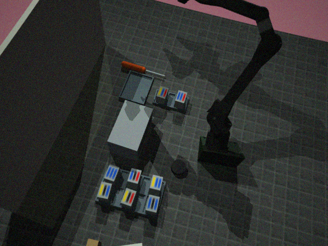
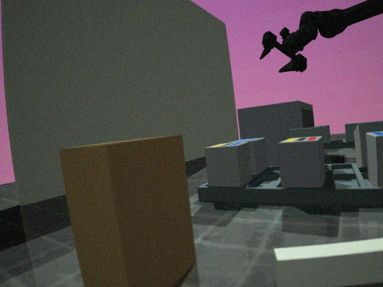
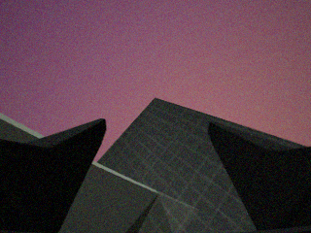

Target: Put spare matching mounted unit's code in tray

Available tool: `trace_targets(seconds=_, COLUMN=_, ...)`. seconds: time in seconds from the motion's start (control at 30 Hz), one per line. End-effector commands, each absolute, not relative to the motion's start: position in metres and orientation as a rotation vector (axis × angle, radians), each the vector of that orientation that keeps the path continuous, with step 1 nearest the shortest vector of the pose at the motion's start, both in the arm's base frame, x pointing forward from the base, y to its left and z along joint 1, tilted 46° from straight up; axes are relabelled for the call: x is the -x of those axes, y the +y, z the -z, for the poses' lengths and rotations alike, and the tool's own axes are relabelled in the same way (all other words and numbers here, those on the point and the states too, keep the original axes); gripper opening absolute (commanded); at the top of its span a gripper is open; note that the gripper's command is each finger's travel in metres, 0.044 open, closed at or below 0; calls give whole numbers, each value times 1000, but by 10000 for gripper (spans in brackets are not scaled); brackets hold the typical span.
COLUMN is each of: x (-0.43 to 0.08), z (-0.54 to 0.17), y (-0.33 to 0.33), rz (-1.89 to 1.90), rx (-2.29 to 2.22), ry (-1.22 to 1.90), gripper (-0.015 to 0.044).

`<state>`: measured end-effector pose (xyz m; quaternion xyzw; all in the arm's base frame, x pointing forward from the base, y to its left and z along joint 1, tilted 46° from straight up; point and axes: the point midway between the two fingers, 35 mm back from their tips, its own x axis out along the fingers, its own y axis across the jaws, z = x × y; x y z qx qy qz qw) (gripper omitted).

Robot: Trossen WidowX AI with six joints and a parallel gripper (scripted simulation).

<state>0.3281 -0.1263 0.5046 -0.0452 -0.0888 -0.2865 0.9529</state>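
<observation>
"Pink backdrop point(image 1: 304, 16) point(image 2: 340, 77) point(image 3: 160, 49), then grey tiled floor point(image 1: 291, 211) point(image 2: 231, 256) point(image 3: 180, 165). What's biggest on it?"

"A tall dark panel point(image 1: 47, 92) point(image 2: 117, 77) point(image 3: 117, 184), filling the left of the top frame. Next, the black arm point(image 1: 243, 79) point(image 2: 332, 23), reaching out of the top frame's upper edge."

"And the grey box point(image 1: 130, 125) point(image 2: 266, 123)?"

"Left of centre from above. Whether it bears the mounted unit can't be told; no printed back can be read."

"Spares?"

"Six stand in the large rack point(image 1: 115, 205) point(image 2: 263, 196), lower left of centre. Their stripes: three blue; blue, black, red; yellow, blue, blue; yellow, black, blue; yellow, black, red; blue, black, blue."

"The gripper point(image 2: 270, 65) point(image 3: 157, 125)?"

"Spread nearly all the way, nothing between its fingers, high at the exterior frame's upper right."

"Where's the tray point(image 1: 122, 99)?"

"Just above the box in the top frame, shallow, its bottom part lit, part shaded. Right of it, a small rack point(image 1: 171, 106) bears two more spares: yellow-blue-red point(image 1: 161, 96) and blue-blue-red point(image 1: 181, 100)."

"Smaller still?"

"An orange-handled screwdriver point(image 1: 134, 67) beside the tray's upper edge, and a dark round piece point(image 1: 179, 167) below centre."
</observation>
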Motion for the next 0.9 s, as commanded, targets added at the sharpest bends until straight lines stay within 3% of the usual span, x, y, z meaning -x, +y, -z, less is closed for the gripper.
trace_targets(seconds=0.0, x=-375, z=-447, y=-108, rz=525, rx=40, ry=44, gripper=440)
trace_targets(seconds=0.4, x=-432, z=-289, y=-31, rz=449, rx=10, ry=629, gripper=440)
trace_targets(seconds=0.77, x=-406, z=-148, y=52, rz=550, rx=253, ry=1169, gripper=440)
trace_targets(seconds=0.87, x=-406, z=-148, y=52, rz=550, rx=253, ry=1169, gripper=440)
